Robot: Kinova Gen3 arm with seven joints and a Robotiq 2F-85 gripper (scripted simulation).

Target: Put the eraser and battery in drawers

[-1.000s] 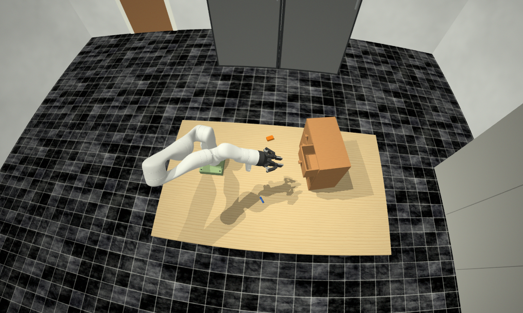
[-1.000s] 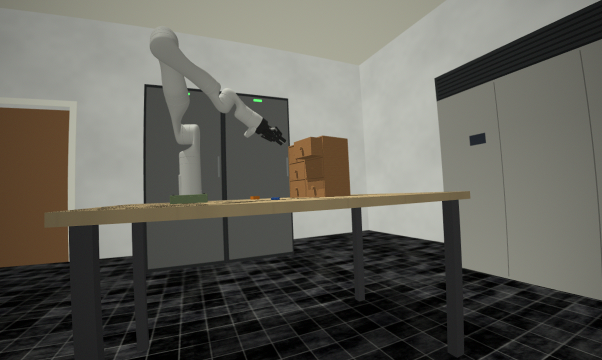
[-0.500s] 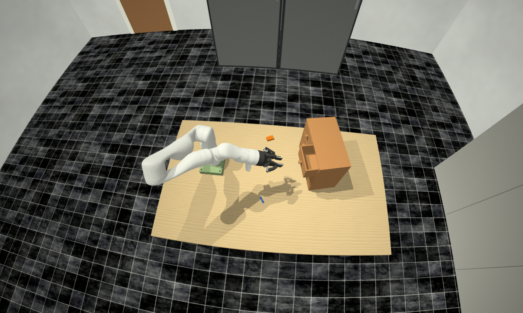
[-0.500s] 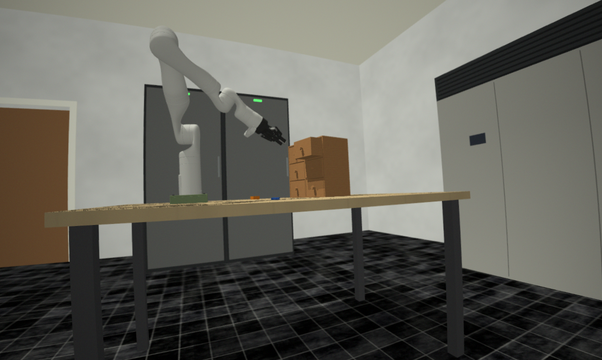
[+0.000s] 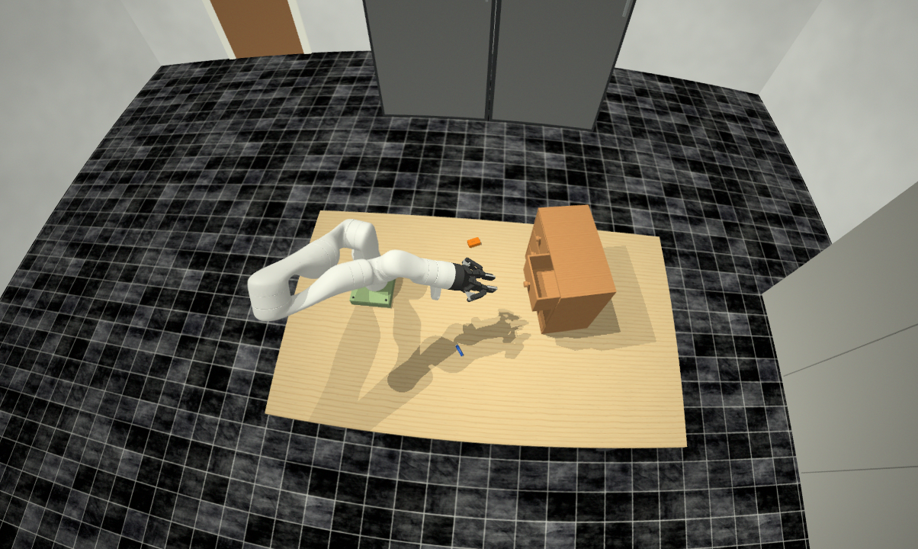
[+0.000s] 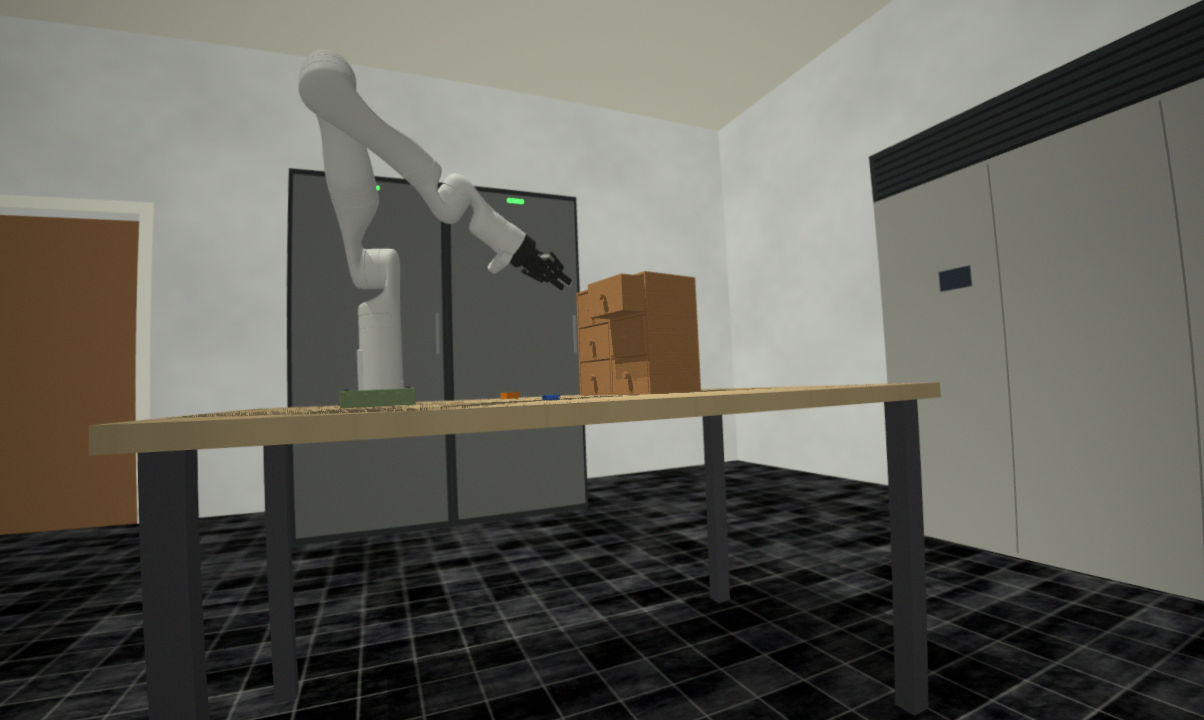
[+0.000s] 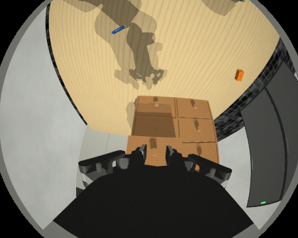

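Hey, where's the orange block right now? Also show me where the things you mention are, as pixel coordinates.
In the top view, the orange block (image 5: 473, 242) (image 6: 509, 394) (image 7: 240, 75) lies on the table (image 5: 585, 402) (image 6: 516, 413) (image 7: 195, 43), left of the chest (image 5: 571, 252) (image 6: 673, 331) (image 7: 177, 117) and just above the gripper (image 5: 492, 282) (image 6: 567, 284) (image 7: 156, 149).

walls: pale gray, mottled. floor: black tile, light grout lines. dark gray double-door cabinet (image 5: 434, 61) (image 6: 364, 429) (image 7: 265, 155): green indicator lights. brown door (image 5: 261, 27) (image 6: 62, 376), pale frame. large gray paneled unit (image 5: 878, 382) (image 6: 1080, 376): black louvered top.
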